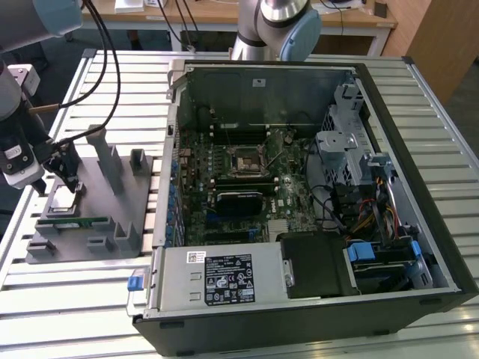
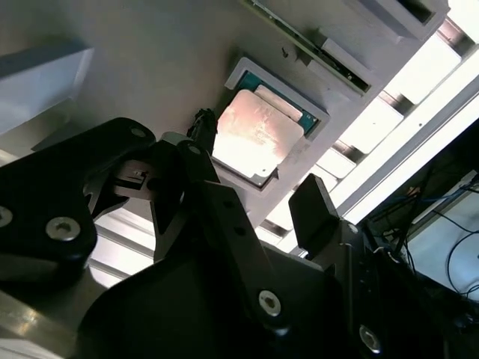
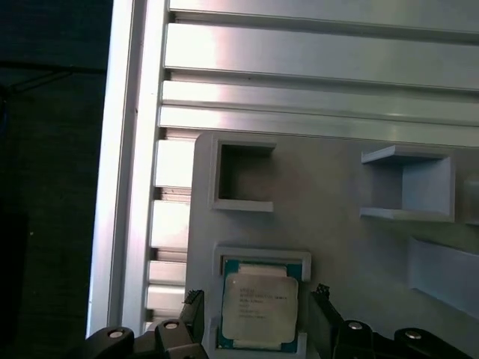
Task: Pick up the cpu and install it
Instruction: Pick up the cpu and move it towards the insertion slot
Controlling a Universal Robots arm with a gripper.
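Hovers with jaws spread wide astride the cpu point(image 3: 259, 305), lying flat in its recess on the grey fixture point(image 1: 97, 208), at the exterior view's left of the open computer case point(image 1: 262, 90) on the slatted surface point(image 1: 441, 97).

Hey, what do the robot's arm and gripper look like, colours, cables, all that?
The arm is silver metal tubing with pale blue-grey joint caps. The gripper is matte black, built from chunky angular links fixed with silver screws, ending in two narrow black fingers. Black cables loop down to it.
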